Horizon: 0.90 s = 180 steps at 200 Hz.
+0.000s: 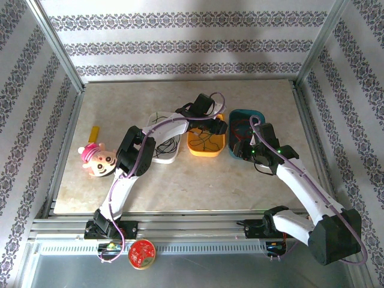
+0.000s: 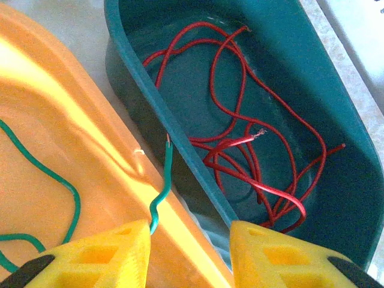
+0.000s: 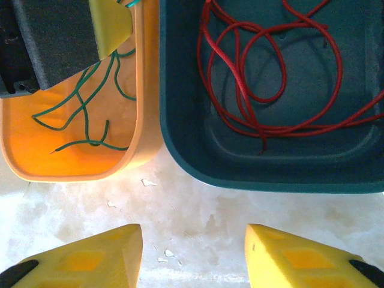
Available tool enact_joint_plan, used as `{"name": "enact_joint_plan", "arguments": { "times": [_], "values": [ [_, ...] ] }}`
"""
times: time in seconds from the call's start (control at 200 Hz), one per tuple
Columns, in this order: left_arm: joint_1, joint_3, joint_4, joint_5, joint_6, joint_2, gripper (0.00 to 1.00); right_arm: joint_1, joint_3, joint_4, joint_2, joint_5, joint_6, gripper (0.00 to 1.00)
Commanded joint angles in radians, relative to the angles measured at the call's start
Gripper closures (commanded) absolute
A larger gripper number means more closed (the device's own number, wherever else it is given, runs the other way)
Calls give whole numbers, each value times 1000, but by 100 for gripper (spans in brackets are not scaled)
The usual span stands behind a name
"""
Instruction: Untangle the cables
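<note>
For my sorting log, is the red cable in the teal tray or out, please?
In: the red cable lies looped within the teal tray, nothing over its rim.

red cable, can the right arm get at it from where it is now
Probably yes: the red cable lies loose in the open teal tray with nothing over it, and the right tool hangs open over bare table just short of the tray's near wall.

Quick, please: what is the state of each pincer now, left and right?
Left pincer: open; the green cable runs beside it, not clamped.
Right pincer: open, holding nothing, above the table.
</note>
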Motion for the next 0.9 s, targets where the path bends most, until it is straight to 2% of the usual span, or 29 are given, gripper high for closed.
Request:
{"name": "enact_joint_plan", "arguments": {
  "times": [0.0, 0.385, 0.804, 0.894],
  "values": [
    [14, 22, -24, -9, 13, 22, 64, -8, -5, -17, -9, -5, -19, 52],
    [14, 51, -44, -11, 9, 51, 75, -24, -6, -22, -17, -12, -25, 52],
    [14, 54, -35, -31, 10, 6, 100, -28, -16, -20, -30, -7, -13, 52],
    [14, 41, -23, -45, 17, -21, 100, -28, -19, -20, -34, -7, -10, 51]
  ]
}}
